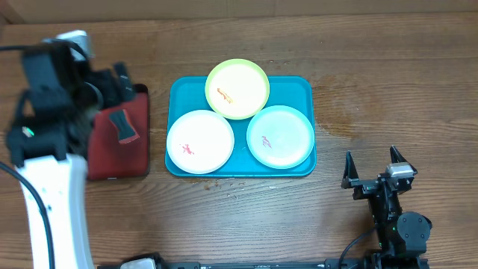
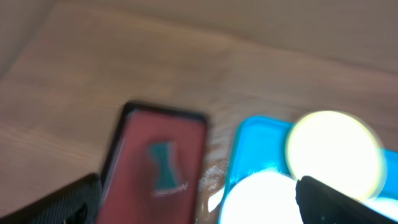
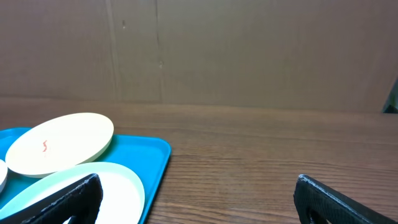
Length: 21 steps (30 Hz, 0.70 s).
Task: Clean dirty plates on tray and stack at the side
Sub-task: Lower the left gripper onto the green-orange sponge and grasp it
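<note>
So, we are starting: three round smeared plastic plates (image 1: 200, 142) lie on the large turquoise rectangular tray (image 1: 179, 90). Our left pincer (image 2: 198, 182) hangs wide open, empty, above the dark red tray (image 1: 131, 161); next we would grasp the small object (image 2: 163, 165) there. The right pincer (image 1: 371, 153) sits open, empty.

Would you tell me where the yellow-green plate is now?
Overhead, the yellow-green plate sits at the turquoise tray's top-middle edge, overhanging its rim, beyond the white plate and mint plate.

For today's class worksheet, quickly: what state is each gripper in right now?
Left gripper: open, holding nothing.
Right gripper: open, holding nothing.
</note>
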Each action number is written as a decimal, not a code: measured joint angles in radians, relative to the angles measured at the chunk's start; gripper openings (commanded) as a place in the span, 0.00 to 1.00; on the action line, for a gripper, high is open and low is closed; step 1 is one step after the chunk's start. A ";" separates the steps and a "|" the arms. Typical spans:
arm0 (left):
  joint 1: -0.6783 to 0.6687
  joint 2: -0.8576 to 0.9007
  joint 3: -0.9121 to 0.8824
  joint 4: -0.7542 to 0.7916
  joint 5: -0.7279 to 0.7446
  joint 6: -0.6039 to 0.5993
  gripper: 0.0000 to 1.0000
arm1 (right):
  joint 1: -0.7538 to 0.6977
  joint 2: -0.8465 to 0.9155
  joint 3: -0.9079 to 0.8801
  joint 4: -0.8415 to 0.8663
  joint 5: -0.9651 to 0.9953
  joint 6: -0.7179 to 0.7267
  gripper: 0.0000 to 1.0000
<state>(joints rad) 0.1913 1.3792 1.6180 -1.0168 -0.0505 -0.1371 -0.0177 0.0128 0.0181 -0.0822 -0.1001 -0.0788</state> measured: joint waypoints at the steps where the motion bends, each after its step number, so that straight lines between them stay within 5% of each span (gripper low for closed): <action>1: 0.025 0.031 0.031 -0.027 0.000 -0.007 1.00 | 0.000 0.000 0.000 0.000 0.000 0.000 1.00; 21: 0.097 0.489 0.073 -0.132 0.001 -0.074 1.00 | 0.000 0.000 0.000 0.000 0.000 0.000 1.00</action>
<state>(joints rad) 0.2882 1.8687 1.6909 -1.1484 -0.0498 -0.2108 -0.0177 0.0128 0.0181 -0.0818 -0.0998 -0.0788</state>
